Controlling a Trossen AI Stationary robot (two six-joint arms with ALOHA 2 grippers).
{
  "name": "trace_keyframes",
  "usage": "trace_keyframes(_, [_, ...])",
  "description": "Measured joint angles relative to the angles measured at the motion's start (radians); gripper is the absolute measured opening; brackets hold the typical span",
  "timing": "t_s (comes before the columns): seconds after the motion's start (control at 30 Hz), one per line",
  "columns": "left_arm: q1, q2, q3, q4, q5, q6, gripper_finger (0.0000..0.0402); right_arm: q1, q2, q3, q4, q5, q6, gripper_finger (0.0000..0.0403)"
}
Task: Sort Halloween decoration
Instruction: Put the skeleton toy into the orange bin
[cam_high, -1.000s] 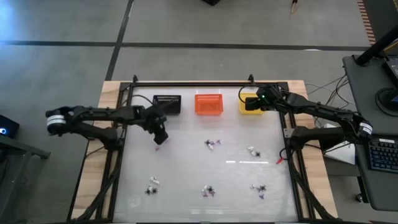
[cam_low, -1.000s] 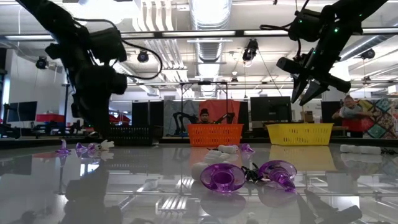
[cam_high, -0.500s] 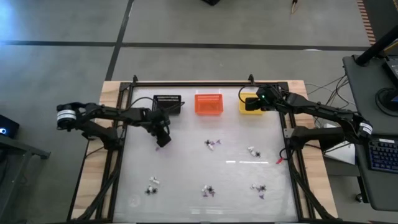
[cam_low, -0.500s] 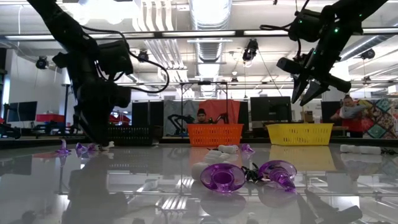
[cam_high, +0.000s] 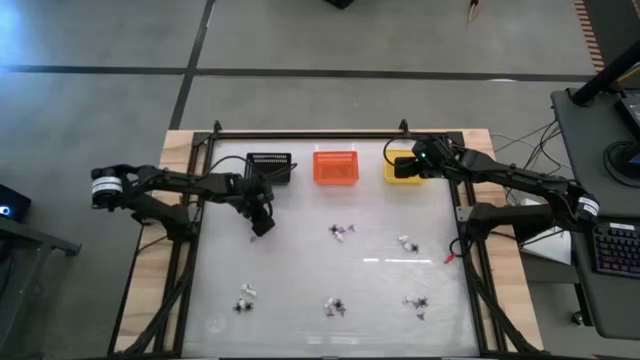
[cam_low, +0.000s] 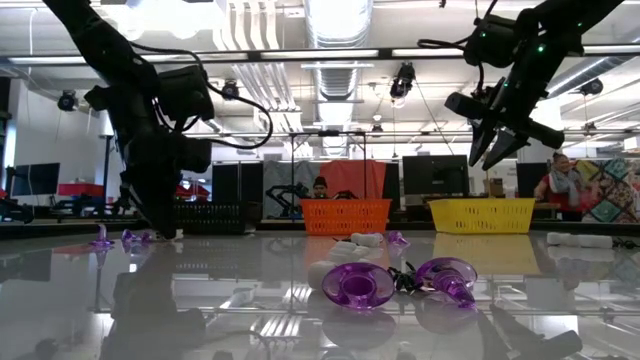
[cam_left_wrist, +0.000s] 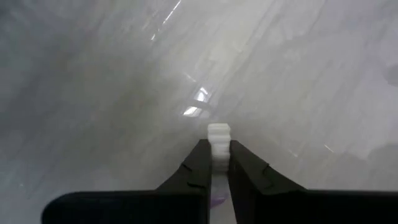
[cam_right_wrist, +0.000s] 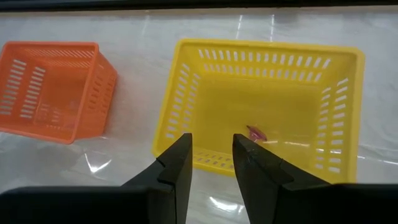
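The Halloween decoration lies in small clusters on the glass table, at the centre (cam_high: 342, 232), to the right (cam_high: 407, 242) and along the near edge (cam_high: 335, 307). My left gripper (cam_high: 262, 228) is down at the tabletop below the black basket (cam_high: 268, 166), shut on a small white piece (cam_left_wrist: 218, 138). My right gripper (cam_right_wrist: 211, 158) hangs open above the near wall of the yellow basket (cam_right_wrist: 261, 99), touching nothing. A purple piece (cam_right_wrist: 255, 133) lies on that basket's floor. Two purple pieces (cam_low: 120, 239) lie beside the left gripper (cam_low: 160, 232). My left gripper pinches the white piece between its two fingertips (cam_left_wrist: 198, 158). The piece's ribbed end (cam_left_wrist: 218, 130) sticks out past the tips. The fingers slant steeply down from the table's left side. The tips stand at the glass; whether the piece is off the glass, I cannot tell.
The orange basket (cam_high: 335, 166) stands between the black and yellow ones along the far edge. Purple rings and a black spidery shape (cam_low: 395, 282) lie close to the low camera. A person (cam_low: 322, 188) sits in the room behind the table.
My left gripper has sunk to the tabletop and shifted slightly toward the near edge, then kept still. The white piece that lay beside its fingers in the low view no longer shows there.
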Motion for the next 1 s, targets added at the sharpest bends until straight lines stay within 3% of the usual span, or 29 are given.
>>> trace_keyframes(0.2, [-0.003,-0.045,0.019,0.008,0.051,-0.003,0.0005,0.000,0.000,0.000,0.000,0.000,-0.008,0.0103])
trace_keyframes(0.47, [0.004,-0.046,0.148,0.034,0.026,0.056,0.0001,0.000,0.000,0.000,0.000,0.000,-0.008,0.0103])
trace_keyframes(1.0, [0.101,0.273,0.530,0.035,-0.012,0.300,0.0000,0.000,0.000,0.000,-0.001,0.000,-0.007,0.0101])
